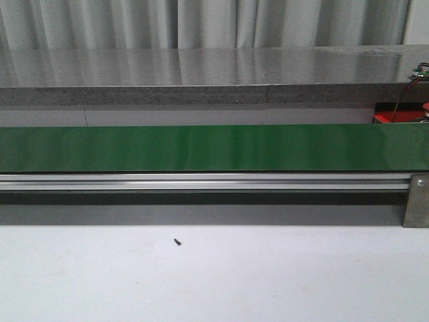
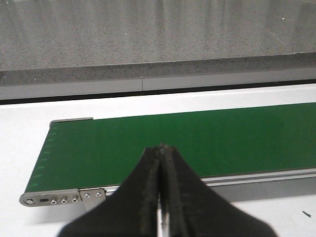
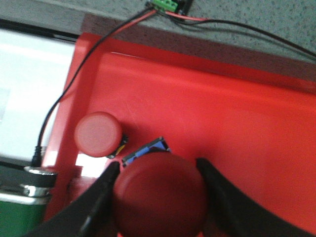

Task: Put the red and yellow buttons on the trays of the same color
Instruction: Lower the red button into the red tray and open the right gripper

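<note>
Right tool (image 3: pixel 160 185) grasping a red button (image 3: pixel 159 197) by its cap, hovering over the red tray (image 3: pixel 237 128), so the colour matches for release. Second red button (image 3: pixel 98 134) already lies in the tray just beside. Left tool (image 2: pixel 161 148) clenched on nothing, parked over the green conveyor belt (image 2: pixel 148 143), probably waiting for parts.

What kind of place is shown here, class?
Probably a factory-style sorting test bench: a green conveyor belt on an aluminium rail, and a red tray holding red push buttons.
</note>
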Action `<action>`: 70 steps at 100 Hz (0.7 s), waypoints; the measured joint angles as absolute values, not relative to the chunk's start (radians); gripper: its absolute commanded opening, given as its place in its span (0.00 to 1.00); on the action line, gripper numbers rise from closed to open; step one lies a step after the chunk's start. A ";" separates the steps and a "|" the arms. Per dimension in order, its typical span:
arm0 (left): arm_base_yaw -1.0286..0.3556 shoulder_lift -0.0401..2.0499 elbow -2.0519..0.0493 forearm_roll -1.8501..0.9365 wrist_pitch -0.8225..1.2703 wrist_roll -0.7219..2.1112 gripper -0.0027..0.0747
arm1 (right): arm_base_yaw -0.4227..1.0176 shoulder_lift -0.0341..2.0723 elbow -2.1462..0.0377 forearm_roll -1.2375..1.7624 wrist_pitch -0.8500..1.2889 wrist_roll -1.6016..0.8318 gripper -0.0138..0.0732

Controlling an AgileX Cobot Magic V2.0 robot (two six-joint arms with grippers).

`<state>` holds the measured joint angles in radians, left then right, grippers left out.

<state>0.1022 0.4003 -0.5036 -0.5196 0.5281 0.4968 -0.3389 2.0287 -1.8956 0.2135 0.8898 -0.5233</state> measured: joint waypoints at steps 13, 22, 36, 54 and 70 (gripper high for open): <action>0.102 0.400 -0.504 -0.520 0.528 0.497 0.01 | -0.345 2.109 -1.928 0.214 0.876 -0.523 0.26; 0.102 0.400 -0.504 -0.520 0.528 0.497 0.01 | -0.345 2.153 -1.940 0.214 0.863 -0.523 0.26; 0.102 0.400 -0.504 -0.520 0.528 0.497 0.01 | -0.345 2.199 -1.947 0.214 0.850 -0.523 0.26; 0.102 0.400 -0.504 -0.520 0.528 0.497 0.01 | -0.345 2.232 -1.947 0.214 0.843 -0.523 0.42; 0.102 0.400 -0.504 -0.520 0.528 0.497 0.01 | -0.345 2.234 -1.956 0.214 0.843 -0.523 0.76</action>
